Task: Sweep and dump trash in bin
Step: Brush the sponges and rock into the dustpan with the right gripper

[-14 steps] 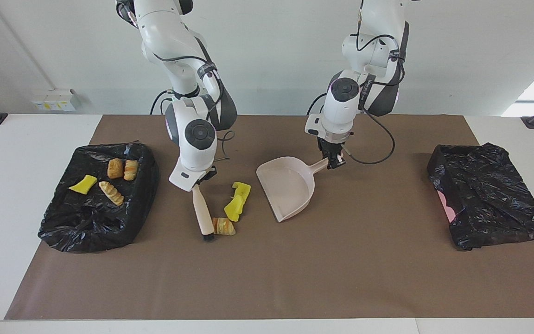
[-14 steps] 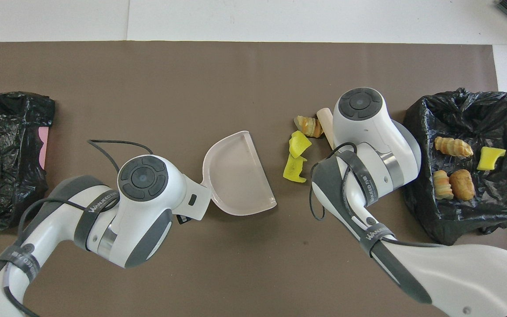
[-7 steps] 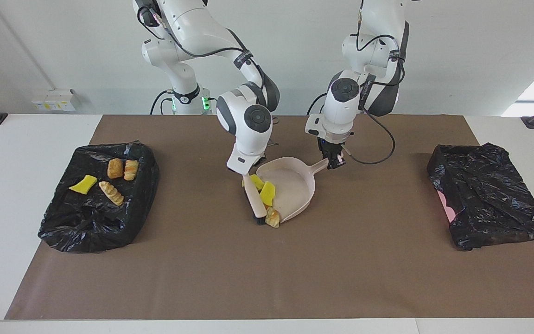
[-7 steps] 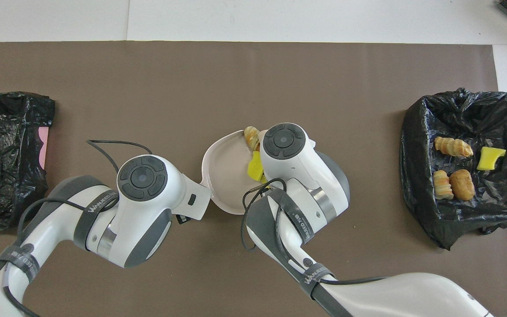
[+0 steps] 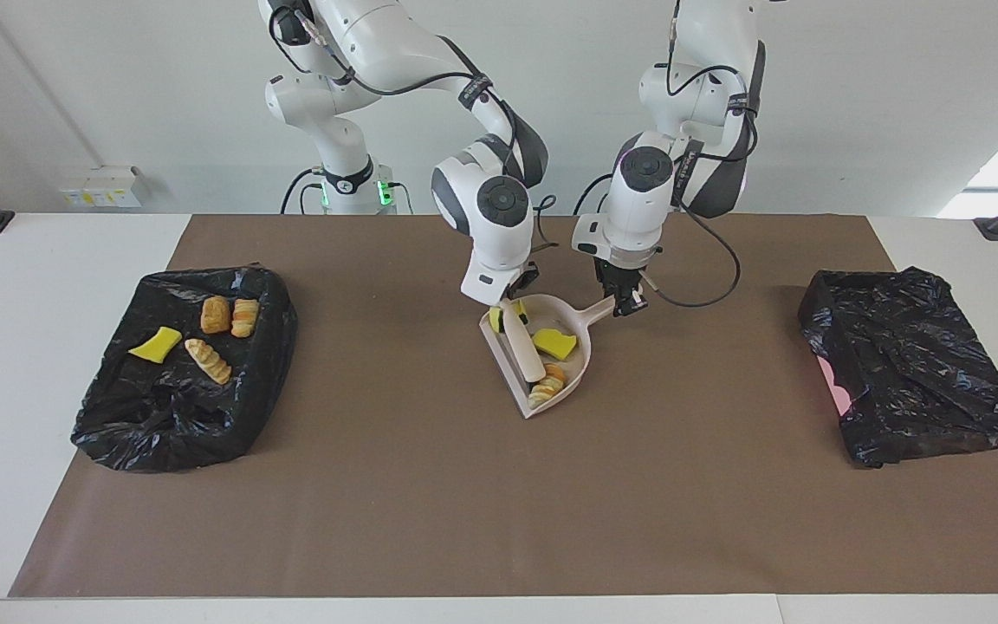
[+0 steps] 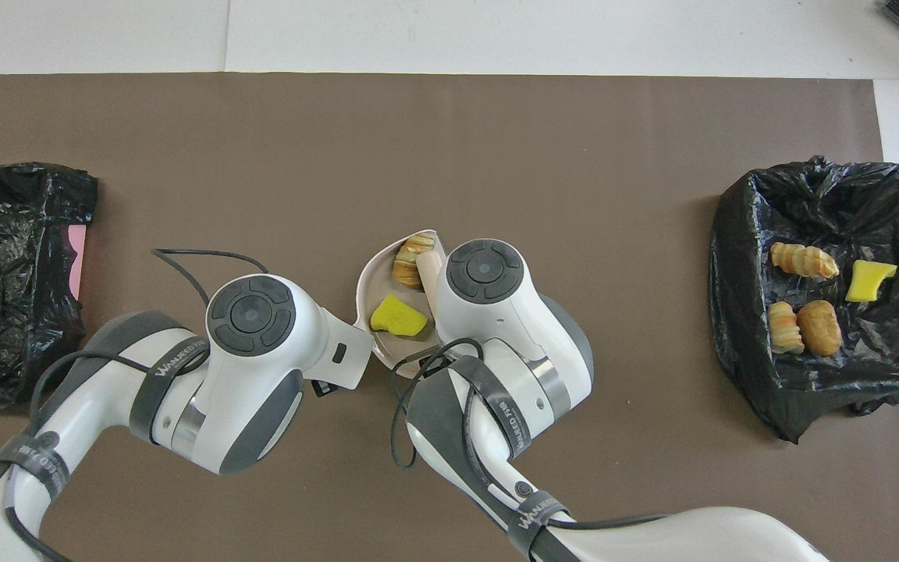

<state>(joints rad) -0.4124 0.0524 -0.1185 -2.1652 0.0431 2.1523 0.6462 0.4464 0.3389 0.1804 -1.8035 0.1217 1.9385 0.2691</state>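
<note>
I see the pale pink plastic dustpan (image 5: 570,360) lying flat, open side up, at the middle of the brown-covered table (image 5: 499,520). My left hand (image 5: 627,302) is clenched on the dustpan's handle. My right hand (image 5: 509,299) grasps the cream-handled brush (image 5: 521,345), which lies slanted inside the dustpan. Inside the dustpan too are a bright yellow sponge piece (image 5: 555,344) and a tan bread-like chunk (image 5: 547,387), the chunk near the pan's open lip. More trash lies in the black bag-lined bin (image 5: 183,386) toward the right arm's end from the dustpan: a yellow sponge (image 5: 155,344) and three bread chunks (image 5: 215,334). A second black-bagged bin (image 5: 910,364) sits toward the left arm's end.
</note>
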